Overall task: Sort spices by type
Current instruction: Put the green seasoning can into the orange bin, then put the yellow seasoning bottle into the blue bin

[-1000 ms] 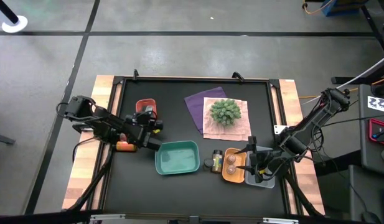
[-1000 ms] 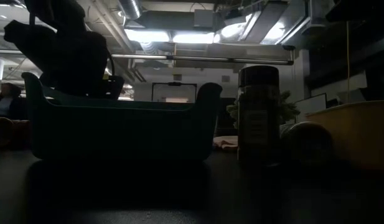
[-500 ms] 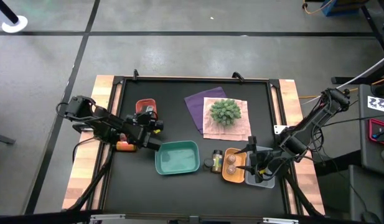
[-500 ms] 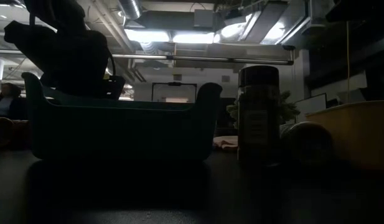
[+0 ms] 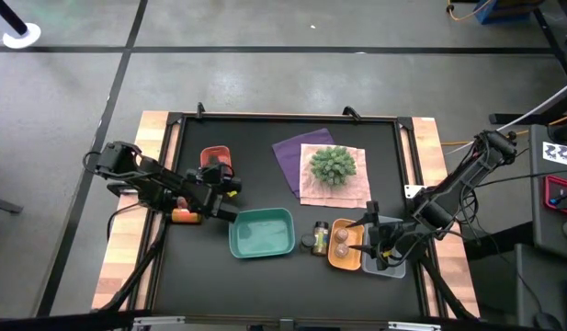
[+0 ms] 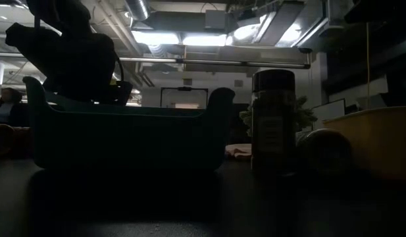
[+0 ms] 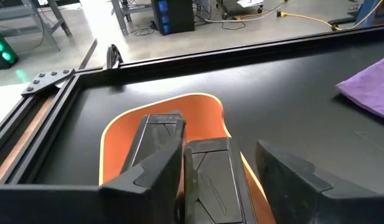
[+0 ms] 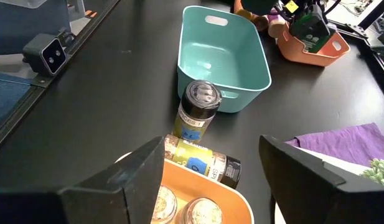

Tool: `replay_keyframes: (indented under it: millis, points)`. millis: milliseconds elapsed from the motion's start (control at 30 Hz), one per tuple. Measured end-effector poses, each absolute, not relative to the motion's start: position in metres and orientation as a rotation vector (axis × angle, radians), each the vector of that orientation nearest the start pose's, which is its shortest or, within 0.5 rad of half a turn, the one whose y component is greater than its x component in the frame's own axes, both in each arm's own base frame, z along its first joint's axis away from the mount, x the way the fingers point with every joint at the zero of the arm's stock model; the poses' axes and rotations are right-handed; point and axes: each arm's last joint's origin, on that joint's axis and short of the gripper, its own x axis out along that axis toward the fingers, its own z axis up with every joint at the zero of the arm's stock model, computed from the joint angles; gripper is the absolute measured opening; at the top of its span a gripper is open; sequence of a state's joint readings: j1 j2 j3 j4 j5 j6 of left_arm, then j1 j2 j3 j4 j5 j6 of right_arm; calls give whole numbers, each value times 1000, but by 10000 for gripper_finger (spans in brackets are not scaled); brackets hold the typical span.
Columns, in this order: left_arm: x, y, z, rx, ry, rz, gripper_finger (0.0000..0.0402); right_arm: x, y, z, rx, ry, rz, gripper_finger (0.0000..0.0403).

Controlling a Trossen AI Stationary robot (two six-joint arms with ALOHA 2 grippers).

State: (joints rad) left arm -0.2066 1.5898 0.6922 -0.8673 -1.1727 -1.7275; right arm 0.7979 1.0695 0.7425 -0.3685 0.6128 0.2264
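Spice jar (image 8: 200, 106) stands upright on the table beside the teal tray's (image 8: 224, 56) near wall, straight ahead of the right gripper (image 8: 210, 180), whose jaws stand wide and empty. Left gripper (image 7: 207, 171) hovers over the red tray (image 7: 198, 109); grip undetermined.

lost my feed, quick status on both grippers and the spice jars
Left gripper open over red tray. Right gripper open, empty, above orange tray. One jar stands beside teal tray.
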Motion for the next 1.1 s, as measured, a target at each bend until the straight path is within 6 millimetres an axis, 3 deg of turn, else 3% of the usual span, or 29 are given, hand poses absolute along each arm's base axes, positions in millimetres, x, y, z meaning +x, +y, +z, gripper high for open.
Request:
replay_keyframes:
  millis: [333, 733, 933, 1100]
  points:
    - [224, -23, 147, -227, 466, 1367, 210, 162, 142, 255, -231, 543, 116, 260]
    - [251, -29, 183, -147, 590, 1281, 210, 162, 142, 255, -231, 544, 116, 260]
    - [259, -34, 206, -178, 820, 1195, 210, 162, 142, 255, -231, 544, 116, 260]
    - [264, -41, 223, -206, 1115, 1002, 210, 162, 142, 255, -231, 544, 116, 260]
